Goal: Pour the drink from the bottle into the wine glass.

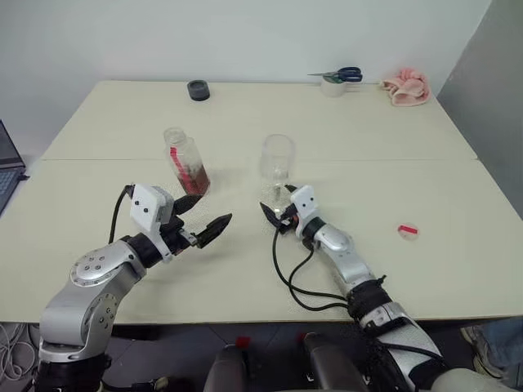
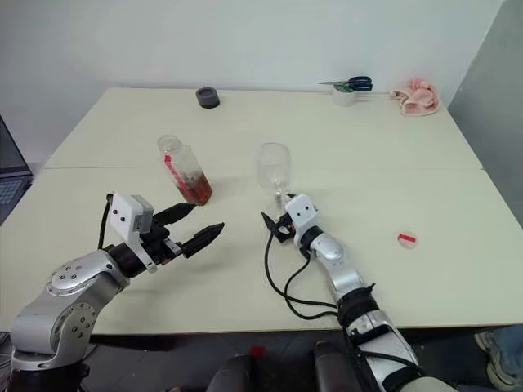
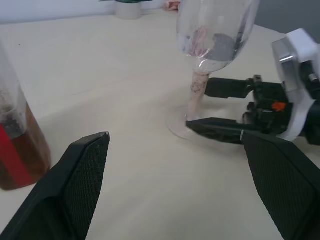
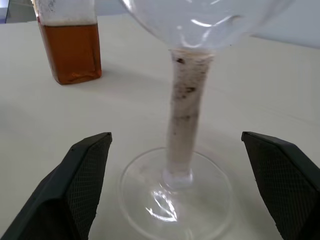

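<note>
- Bottle (image 1: pixel 187 164) stands upright on the pale table (image 1: pixel 425 188), to the left of the wine glass (image 1: pixel 278 160) and well apart from it, with its mouth uncapped.
- Amber-brown drink (image 4: pixel 71 52) fills only the lower part of the bottle; a red label strip runs down its side.
- Wine glass stands upright on its round foot near the middle of the table, its bowl looking empty apart from smudges on the glass; the stem shows dark specks in the right wrist view.
- Right gripper (image 1: pixel 279 214) sits low on the table just in front of the wine glass, its two black fingers spread wide on either side of the stem and foot, neither finger pressing on the glass, so it grips nothing.
- Left gripper (image 1: pixel 207 218) hovers left of the wine glass and just in front of the bottle, jaws fully apart and empty, pointing across toward the glass.
- Small red cap (image 1: pixel 408 231) lies flat on the table, well to the right of the wine glass.
- Black round lid (image 1: pixel 198 90) rests near the far edge of the table, behind and left of the wine glass.
- Scissors (image 1: pixel 339 76) with blue handles lie on a white roll of tape (image 1: pixel 333 88) at the far edge, behind and right of the wine glass; a pink cloth (image 1: pixel 406 86) lies just beside them, farther right.
</note>
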Robot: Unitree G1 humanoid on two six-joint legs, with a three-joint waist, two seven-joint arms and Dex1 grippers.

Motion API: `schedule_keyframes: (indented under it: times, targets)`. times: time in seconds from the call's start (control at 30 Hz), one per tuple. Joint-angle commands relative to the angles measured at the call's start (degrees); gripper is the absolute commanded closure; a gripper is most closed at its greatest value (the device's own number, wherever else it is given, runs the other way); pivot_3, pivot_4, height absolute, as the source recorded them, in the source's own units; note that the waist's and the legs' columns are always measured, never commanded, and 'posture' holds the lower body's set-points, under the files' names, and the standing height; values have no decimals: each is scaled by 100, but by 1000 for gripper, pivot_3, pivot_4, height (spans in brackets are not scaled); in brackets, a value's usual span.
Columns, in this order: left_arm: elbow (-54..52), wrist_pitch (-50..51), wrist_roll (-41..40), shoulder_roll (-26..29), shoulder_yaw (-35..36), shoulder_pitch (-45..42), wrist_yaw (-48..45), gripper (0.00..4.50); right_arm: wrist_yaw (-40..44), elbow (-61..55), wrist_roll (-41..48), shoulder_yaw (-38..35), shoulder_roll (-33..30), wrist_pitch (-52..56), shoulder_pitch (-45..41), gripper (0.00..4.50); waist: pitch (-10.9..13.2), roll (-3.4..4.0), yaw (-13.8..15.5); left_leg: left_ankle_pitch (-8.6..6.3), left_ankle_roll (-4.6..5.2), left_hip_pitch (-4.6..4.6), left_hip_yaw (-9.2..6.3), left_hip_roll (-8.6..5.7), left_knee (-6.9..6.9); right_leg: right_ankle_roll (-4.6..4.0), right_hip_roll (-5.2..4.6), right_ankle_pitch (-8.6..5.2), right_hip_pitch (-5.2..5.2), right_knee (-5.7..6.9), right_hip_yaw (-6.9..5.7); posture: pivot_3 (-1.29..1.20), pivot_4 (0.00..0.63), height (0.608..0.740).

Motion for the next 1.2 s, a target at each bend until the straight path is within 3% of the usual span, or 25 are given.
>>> schedule_keyframes:
  times: [0.03,0.13,0.23,0.33,0.43,0.57,0.77,1.2]
  targets:
    - [140,-443,200,-151,259,152,220,0,429,-1542,233,-133,-519,747,457,54,0,0,5,0,0,0,0,0,0,0,-1,0,0,-1,0,0,150,740]
    - [424,-771,373,-331,300,168,398,0,994,-2484,554,-263,-1223,1553,743,54,0,0,24,0,0,0,0,-1,2,1,-2,0,1,0,-1,0,150,740]
    - [909,-1212,678,-511,241,68,586,0,1999,-3411,1147,-670,-2556,2646,751,54,3,4,61,0,0,0,3,-6,4,1,-5,-1,2,-1,1,0,150,740]
    - [1203,-1444,786,-593,180,-210,684,0,2561,-3564,1787,-1187,-3508,3656,103,54,4,1,87,0,0,0,4,-7,5,2,-4,-1,3,-3,0,0,150,740]
    - [1419,-1521,901,-624,154,-526,830,0,2889,-3575,2418,-1478,-3928,4468,-782,54,5,2,71,0,1,3,7,0,4,1,7,1,1,1,3,0,150,740]
    - [1537,-1437,1135,-594,115,-1002,1152,0,3139,-3640,3239,-1567,-3919,5360,-1878,54,5,1,70,-1,2,1,1,5,-3,-1,14,-1,0,-4,-1,0,150,740]
    - [1550,-1165,1278,-518,99,-1410,1419,0,3088,-3891,3767,-1299,-3593,5980,-2707,54,5,1,101,-1,1,-9,4,-5,2,0,-3,0,-1,-9,-2,0,150,740]
    - [2737,-1284,1585,-459,-321,-2424,1118,0,2983,-3992,3655,-915,-3376,5983,-2844,54,5,1,147,-1,1,-10,0,-4,4,-1,-3,1,-3,-4,-9,0,150,740]
